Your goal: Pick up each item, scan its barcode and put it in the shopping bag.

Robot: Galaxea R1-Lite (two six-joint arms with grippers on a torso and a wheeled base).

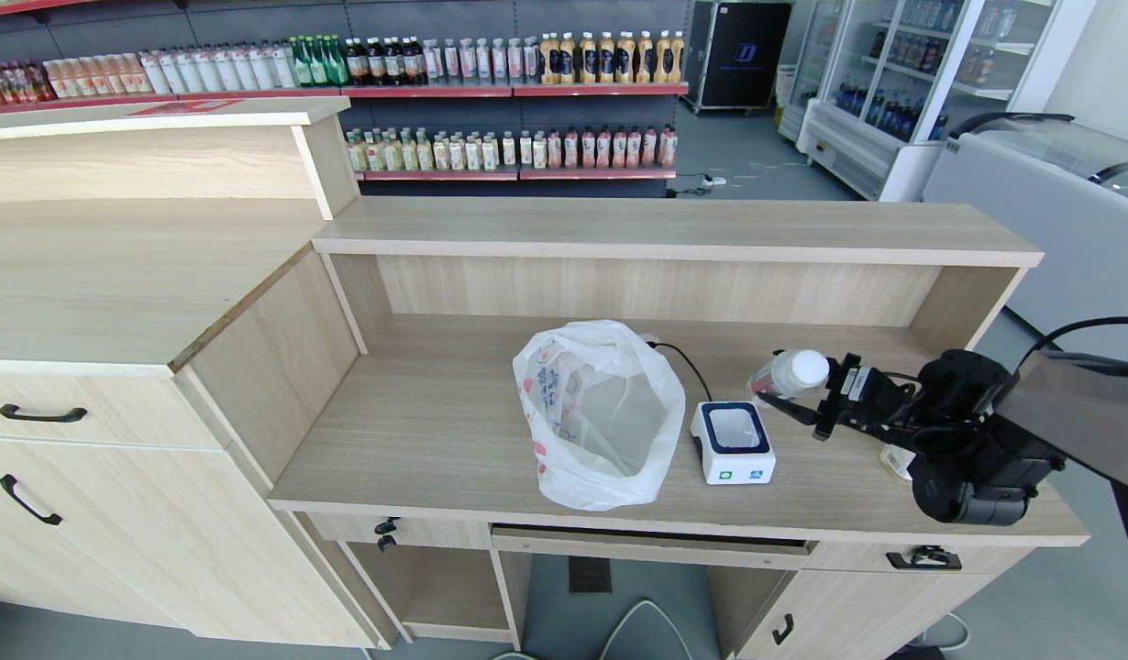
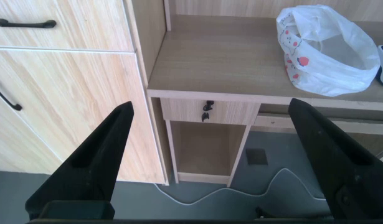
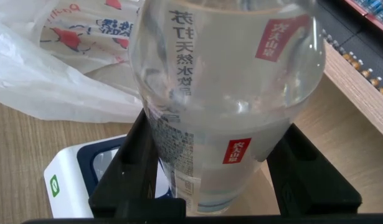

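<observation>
My right gripper (image 1: 816,403) is shut on a clear water bottle (image 1: 789,373) with a white cap, held on its side just right of and above the white barcode scanner (image 1: 732,441). Seen from the right wrist, the bottle (image 3: 228,106) sits between the black fingers (image 3: 132,168) with the scanner (image 3: 76,180) beneath it. The white shopping bag (image 1: 601,412) stands open on the counter, left of the scanner. My left gripper (image 2: 210,155) hangs open off the counter's left front corner, over the floor, with the bag (image 2: 325,50) farther off.
A wooden checkout counter (image 1: 436,431) has a raised back shelf and a taller cabinet on the left. A black cable (image 1: 683,362) runs from the scanner behind the bag. A small item (image 1: 896,461) lies under my right arm. Drink shelves and fridges stand behind.
</observation>
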